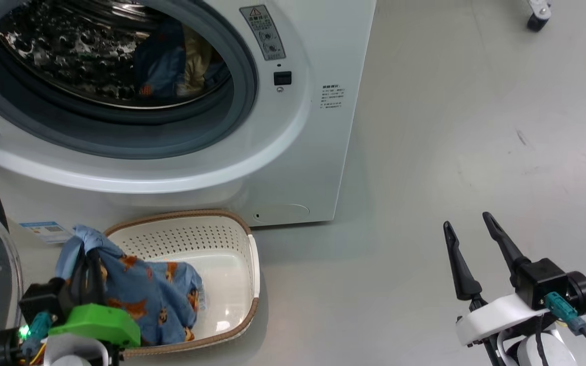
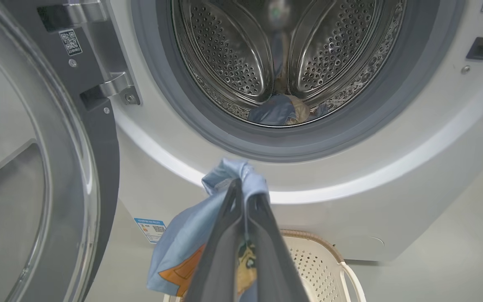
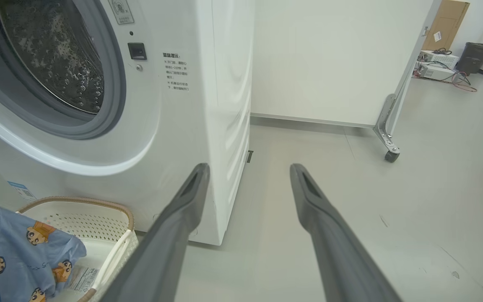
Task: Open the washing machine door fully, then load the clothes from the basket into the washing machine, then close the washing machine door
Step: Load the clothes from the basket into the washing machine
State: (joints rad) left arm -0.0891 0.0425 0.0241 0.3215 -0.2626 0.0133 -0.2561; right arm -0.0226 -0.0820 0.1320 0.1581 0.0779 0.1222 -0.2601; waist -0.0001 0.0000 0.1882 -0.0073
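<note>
**Loading under way: garment gripped above basket**

The washing machine [image 1: 298, 142] is standing open-mouthed, with blue and cream pieces [image 2: 281, 111] lying at the back of its drum [image 2: 224, 54]. The door [image 2: 23, 176] is hanging wide on the left. The basket [image 1: 232, 239] is sitting on the floor [image 1: 476, 127] just beside the machine. The left claw [image 2: 241, 186] is pinching a blue printed garment [image 1: 155, 292], its tail draping into the basket. The right claw [image 1: 468, 221] is idling, fingers spread, holding nothing. Advice: lift the bundle above the grey seal [image 2: 162, 96] before advancing, so the tail is not snagging the lip; release deep inside.
</note>
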